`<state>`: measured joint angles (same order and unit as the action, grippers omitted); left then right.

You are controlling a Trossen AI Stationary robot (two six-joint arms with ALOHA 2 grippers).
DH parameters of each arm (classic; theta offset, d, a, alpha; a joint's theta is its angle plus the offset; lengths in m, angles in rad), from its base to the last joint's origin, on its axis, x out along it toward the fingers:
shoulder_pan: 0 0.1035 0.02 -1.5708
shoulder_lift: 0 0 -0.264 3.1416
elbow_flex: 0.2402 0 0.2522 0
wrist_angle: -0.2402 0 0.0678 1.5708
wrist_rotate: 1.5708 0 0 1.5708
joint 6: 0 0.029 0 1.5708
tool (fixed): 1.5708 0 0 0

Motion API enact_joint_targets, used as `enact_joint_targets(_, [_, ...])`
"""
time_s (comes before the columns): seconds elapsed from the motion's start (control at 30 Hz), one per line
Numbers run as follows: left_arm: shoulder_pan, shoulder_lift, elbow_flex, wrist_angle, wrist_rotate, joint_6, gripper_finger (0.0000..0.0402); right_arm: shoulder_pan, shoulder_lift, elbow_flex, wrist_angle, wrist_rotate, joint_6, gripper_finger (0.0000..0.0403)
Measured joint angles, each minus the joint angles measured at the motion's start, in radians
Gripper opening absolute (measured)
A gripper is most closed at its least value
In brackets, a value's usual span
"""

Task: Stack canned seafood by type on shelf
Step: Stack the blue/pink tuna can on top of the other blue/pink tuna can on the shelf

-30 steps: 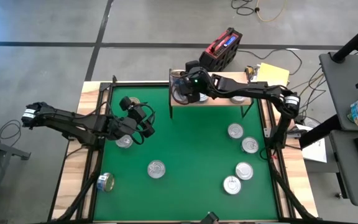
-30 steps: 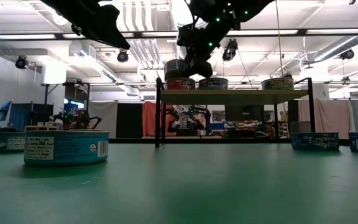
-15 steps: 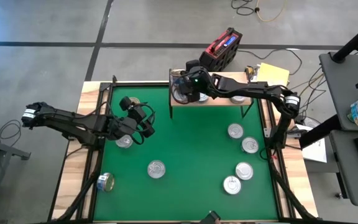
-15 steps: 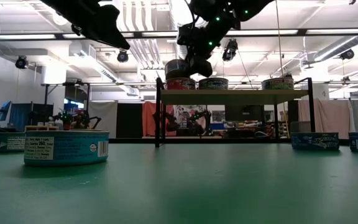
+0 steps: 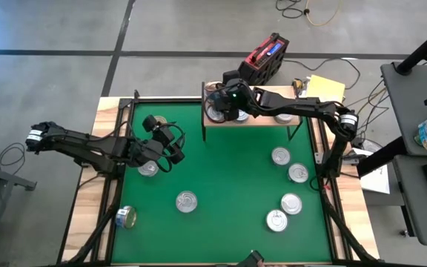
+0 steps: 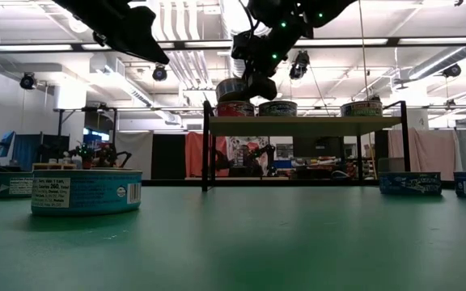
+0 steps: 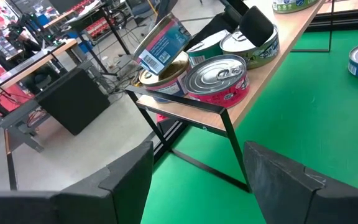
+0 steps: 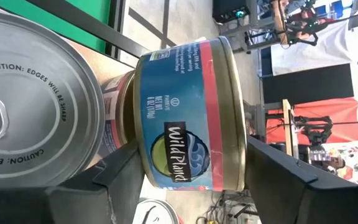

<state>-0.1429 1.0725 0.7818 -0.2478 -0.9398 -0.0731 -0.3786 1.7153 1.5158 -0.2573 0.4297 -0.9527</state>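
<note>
The shelf [image 5: 262, 119] stands at the mat's far edge with several tins on it. At its left end my right gripper [image 5: 222, 99] has opened slightly around a blue-labelled tin [image 8: 188, 112], tilted over a gold-topped tin [image 7: 163, 78]. A red-labelled tin [image 7: 219, 78] stands beside that one. My left gripper [image 5: 173, 144] hangs open over the mat's left part, just beside a tin [image 5: 148, 168] lying there, with nothing between its fingers [image 7: 278, 180]. My right gripper has the blue-labelled tin loose between its two fingers, one at each flat end [image 8: 244, 118]. The fingers reach it from the table's right side, slanting down. The tin is tilted [image 7: 160, 40], and its lower rim [image 7: 146, 64] meets the gold-topped tin's lid.
Several loose tins lie on the green mat [image 5: 228, 170]: one at the centre [image 5: 187, 201], one near the left border [image 5: 127, 216], a group at the right [image 5: 291, 203]. The shelf's black legs [image 6: 206, 149] stand at the far edge.
The blue-labelled tin in my right gripper has tipped slightly over the tin beneath it; the gripper itself has stayed at the shelf's left end.
</note>
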Motion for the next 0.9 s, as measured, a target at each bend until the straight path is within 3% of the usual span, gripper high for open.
enact_joint_targets(0.9, [0.0, 0.0, 0.0, 0.0, 0.0, -0.004, 0.0233, 0.0, 0.0, 0.001, 0.0, -0.002, 0.055, 0.0317])
